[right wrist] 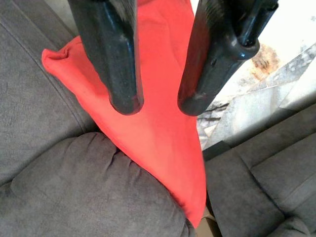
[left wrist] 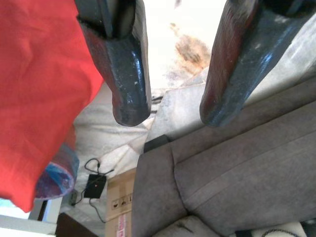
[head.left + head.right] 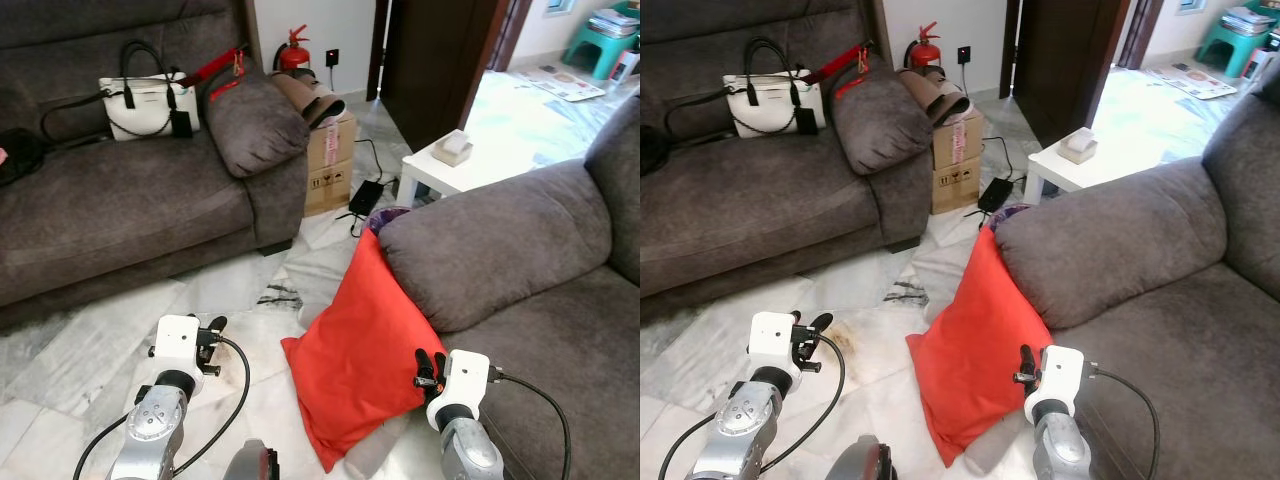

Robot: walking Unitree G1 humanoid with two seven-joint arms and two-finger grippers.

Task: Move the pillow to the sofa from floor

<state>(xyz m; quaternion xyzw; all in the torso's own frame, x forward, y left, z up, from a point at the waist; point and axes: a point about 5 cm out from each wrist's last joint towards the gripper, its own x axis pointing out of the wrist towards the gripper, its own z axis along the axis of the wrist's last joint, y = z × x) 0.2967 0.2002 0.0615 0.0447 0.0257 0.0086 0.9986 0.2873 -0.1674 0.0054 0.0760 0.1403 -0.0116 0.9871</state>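
On the floor between the two grey sofas, the red pillow (image 3: 358,345) stands tilted, leaning against the armrest of the sofa (image 3: 520,270) on our right. We read this as the approach step, nothing gripped yet. Our right claw (image 1: 159,106) hovers just beside the pillow's lower edge, fingers spread and empty; our left claw (image 2: 170,111) is spread too, over bare floor. Next we need to close on the pillow, probably with both claws, then lift it onto the seat.
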